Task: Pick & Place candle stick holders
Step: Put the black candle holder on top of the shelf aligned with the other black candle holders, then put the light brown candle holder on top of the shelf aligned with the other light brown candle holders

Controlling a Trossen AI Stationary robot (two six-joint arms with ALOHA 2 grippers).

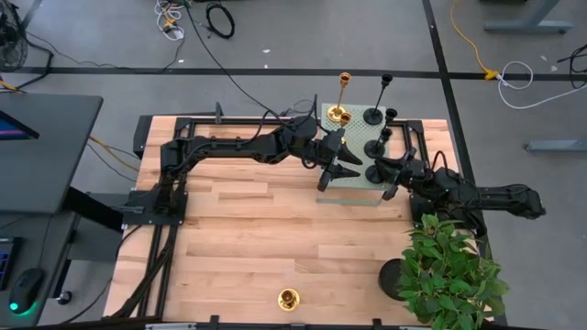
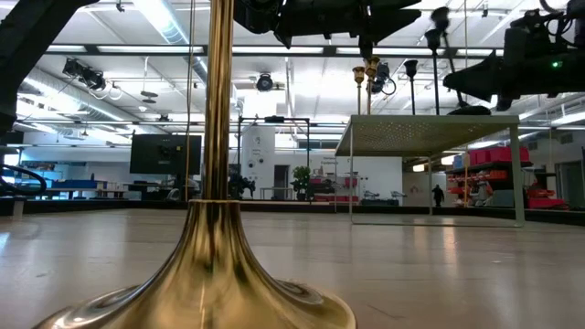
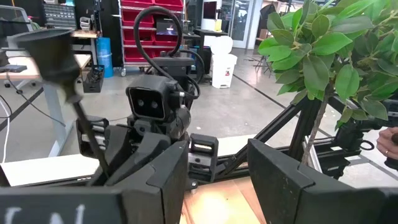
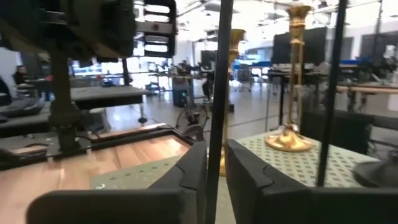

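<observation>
A pale perforated platform [image 1: 353, 156] stands at the table's far middle. Gold candlesticks [image 1: 340, 105] stand on its far left corner; two show in the right wrist view [image 4: 292, 93]. Two black candlesticks [image 1: 375, 115] stand on their bases on its far right part. My right gripper [image 1: 390, 179] is shut on a third black candlestick [image 1: 377, 170] at the platform's near right. My left gripper [image 1: 337, 174] is open and empty over the platform's near left edge, facing the right gripper. Another gold candlestick [image 1: 289, 298] stands near the table's front edge. My right gripper pinches the black candlestick's thin stem [image 4: 214, 140] between its two fingers. The fingers come level from the table's right side and lie across the stem. The stem and cup [image 3: 53, 43] rise above the fingers, a little tilted. Whether its base rests on the platform I cannot tell.
A black round pot [image 1: 394, 275] with a leafy plant [image 1: 449, 270] stands at the table's near right corner, just before the right arm. The gold candlestick near the front edge fills the low view [image 2: 215, 183]. Bare wood lies left of and before the platform.
</observation>
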